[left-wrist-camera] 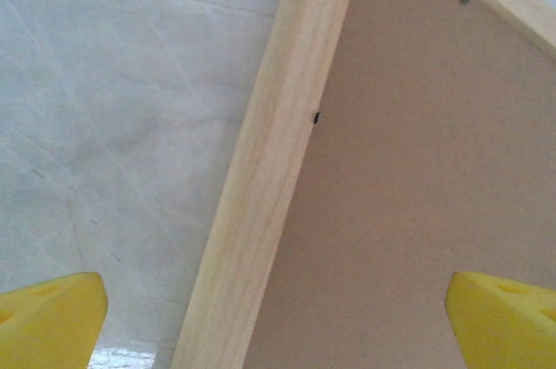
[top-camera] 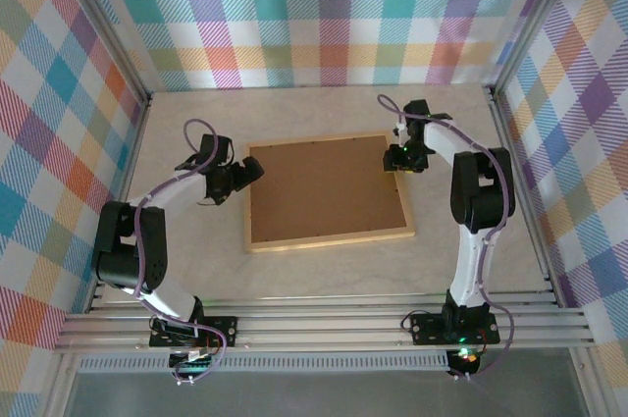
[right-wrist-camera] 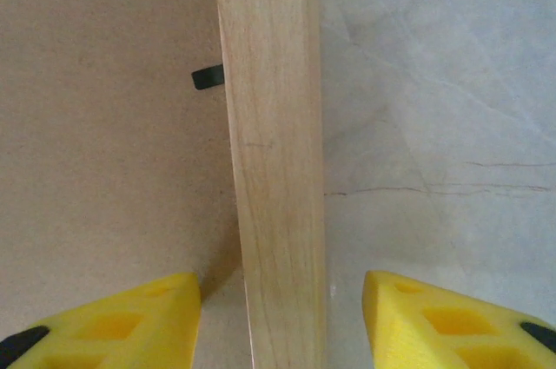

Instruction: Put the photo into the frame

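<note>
Brown backing board covering the frame

The frame lies flat mid-tabletop, brown backing board up. Bare tabletop rings it: a narrow band at 12 o'clock up to the plaid wall, another at 6 o'clock up to the metal rails, and wider strips at 3 and 9, each partly taken by an arm. The left tool blocks the frame's 9 o'clock edge near the far corner, fingers spread wide across the wooden rail. The right tool stands at the 2 o'clock corner, one finger on each side of the rail with slim gaps.
</note>
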`<state>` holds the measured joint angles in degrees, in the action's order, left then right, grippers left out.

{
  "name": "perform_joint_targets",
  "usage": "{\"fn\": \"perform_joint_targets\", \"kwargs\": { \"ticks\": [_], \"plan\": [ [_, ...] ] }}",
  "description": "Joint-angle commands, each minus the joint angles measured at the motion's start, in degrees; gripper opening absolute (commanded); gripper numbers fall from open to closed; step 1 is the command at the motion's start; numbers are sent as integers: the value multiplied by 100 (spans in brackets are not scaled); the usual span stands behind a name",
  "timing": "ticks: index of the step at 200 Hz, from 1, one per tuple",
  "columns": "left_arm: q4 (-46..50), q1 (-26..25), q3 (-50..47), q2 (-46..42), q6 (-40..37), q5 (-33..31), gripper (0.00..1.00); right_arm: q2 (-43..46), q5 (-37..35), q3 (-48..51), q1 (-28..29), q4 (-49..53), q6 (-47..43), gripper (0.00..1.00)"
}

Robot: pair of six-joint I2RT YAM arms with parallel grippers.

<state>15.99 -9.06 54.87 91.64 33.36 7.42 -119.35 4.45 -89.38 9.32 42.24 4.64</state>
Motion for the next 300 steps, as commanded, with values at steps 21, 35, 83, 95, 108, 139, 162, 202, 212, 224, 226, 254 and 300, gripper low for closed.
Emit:
{"fn": "perform_joint_targets", "kwargs": {
  "ticks": [21, 35, 83, 95, 108, 139, 162, 202, 212, 224, 226, 254, 300],
  "plan": [
    [179, 156, -25, -198, -217, -106, 100, -98, 38, -74, -55, 0, -68, 39],
    [251, 208, 50, -131, -369, -148, 99, -5, 77, 35, -58, 2, -50, 32],
    [811, 334, 698, 362, -1028, -164, 93, 535, 78, 569, -60, -9, 87, 24],
    [835, 353, 814, 483, -1115, -115, 92, 650, 130, 684, -53, -18, 160, 24],
    [901, 374, 972, 631, -1197, -55, 89, 738, 214, 786, -53, -23, 237, 24],
    [1177, 379, 1366, 977, -1431, -168, 79, 918, 285, 1005, -53, -4, 429, 24],
    [1451, 375, 1677, 1237, -1684, -216, 69, 1010, 303, 1147, -53, -66, 441, 24],
    [1800, 387, 2233, 1784, -1919, -211, 69, 975, 328, 1134, -52, -55, 384, 25],
    [1837, 386, 2339, 1909, -1920, -208, 69, 965, 342, 1134, -48, -61, 379, 25],
    [1858, 387, 2434, 2033, -1915, -202, 69, 940, 355, 1125, -53, -53, 370, 25],
    [1856, 381, 2439, 2040, -1907, -192, 69, 933, 362, 1118, -49, -57, 370, 25],
    [1848, 383, 2504, 2197, -1885, -148, 69, 918, 351, 1125, -52, -47, 361, 25],
    [1774, 381, 2372, 2253, -1769, 78, 69, 922, 346, 1107, -53, -55, 374, 25]
  ]
}}
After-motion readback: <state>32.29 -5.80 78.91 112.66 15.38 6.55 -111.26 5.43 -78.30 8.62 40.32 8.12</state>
